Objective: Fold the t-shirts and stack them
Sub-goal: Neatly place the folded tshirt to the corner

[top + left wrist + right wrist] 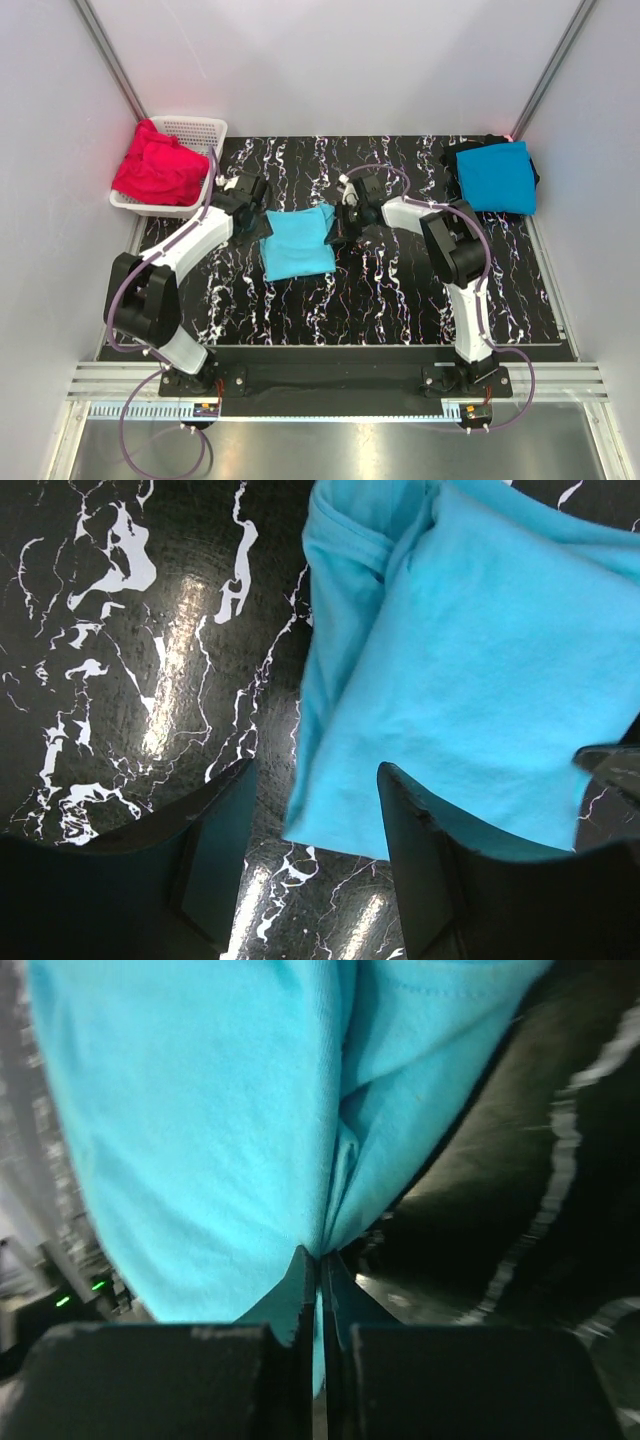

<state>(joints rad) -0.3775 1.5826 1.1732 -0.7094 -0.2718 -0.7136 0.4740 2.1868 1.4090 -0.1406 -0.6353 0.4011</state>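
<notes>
- Pinching a fold of the light turquoise t-shirt [297,243], the R gripper [320,1260] has its fingers pressed tight together on the fabric at the shirt's right edge.
- L gripper [315,820] is at the shirt's left edge, fingers apart at approx. mid width, with a shirt corner below them. Contact w/ cloth: can't tell.
- The shirt lies partly folded on the black marbled table [400,290].
- Deeper blue t-shirt [495,176] sits well right of it, atop a black t-shirt [455,160].
- Red t-shirts [158,165] sit in the white basket [200,128], well left of it.
</notes>
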